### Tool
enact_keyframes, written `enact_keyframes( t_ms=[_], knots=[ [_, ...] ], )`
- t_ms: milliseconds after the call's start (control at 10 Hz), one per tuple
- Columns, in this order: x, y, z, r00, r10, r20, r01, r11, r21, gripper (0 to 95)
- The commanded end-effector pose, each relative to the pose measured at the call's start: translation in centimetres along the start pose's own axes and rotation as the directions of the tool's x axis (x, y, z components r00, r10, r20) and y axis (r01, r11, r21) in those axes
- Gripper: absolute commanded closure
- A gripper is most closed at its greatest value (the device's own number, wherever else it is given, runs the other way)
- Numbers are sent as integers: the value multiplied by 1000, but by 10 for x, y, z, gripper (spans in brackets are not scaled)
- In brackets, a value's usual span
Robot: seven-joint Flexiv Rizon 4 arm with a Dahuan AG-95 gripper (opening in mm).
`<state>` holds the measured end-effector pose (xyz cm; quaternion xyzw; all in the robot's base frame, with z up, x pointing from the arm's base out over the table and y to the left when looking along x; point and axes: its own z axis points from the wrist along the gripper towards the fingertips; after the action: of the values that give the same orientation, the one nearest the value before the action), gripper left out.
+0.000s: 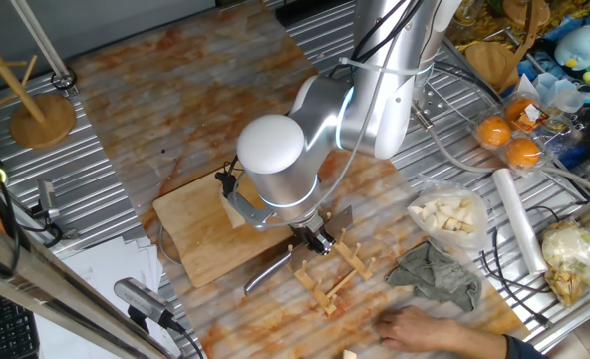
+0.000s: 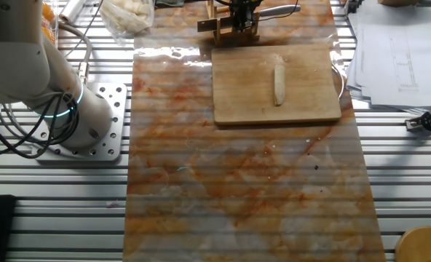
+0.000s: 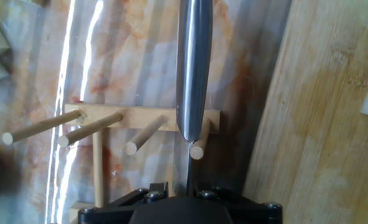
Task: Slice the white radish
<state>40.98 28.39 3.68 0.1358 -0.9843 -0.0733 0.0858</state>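
Tabletop (image 2: 237, 189) carries wooden cutting board (image 2: 274, 87); a cut stick of white radish (image 2: 279, 84) lies on it. Claw (image 1: 320, 239) sits over the peg rack (image 3: 109, 124) beside the board, at the knife (image 3: 193, 68); grip state unclear.

- The pale rectangular wooden cutting board (image 2: 274, 94) looks matt, with fine grain.
- The long steel knife handle (image 3: 193, 62) is smooth and glossy.
- The light wooden peg rack (image 3: 109, 124) is unvarnished dowel and slat.
- The orange-marbled table covering (image 2: 237, 189) shines like glossy plastic film.
- The cream-white radish stick (image 2: 279, 84) looks matt.
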Motion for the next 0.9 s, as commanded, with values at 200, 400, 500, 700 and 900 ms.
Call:
enact_keyframes(
  t_ms=[200, 400, 500, 700, 900],
  knots=[
    [0, 0, 5, 1000, 10, 2, -10, 1000, 0, 760],
    [0, 0, 5, 1000, 19, 4, -19, 1000, -1, 950],
    [0, 0, 5, 1000, 21, 4, -21, 1000, 0, 950],
    [0, 0, 5, 1000, 21, 4, -21, 1000, 0, 950],
    [0, 0, 5, 1000, 21, 4, -21, 1000, 0, 950]
  ],
)
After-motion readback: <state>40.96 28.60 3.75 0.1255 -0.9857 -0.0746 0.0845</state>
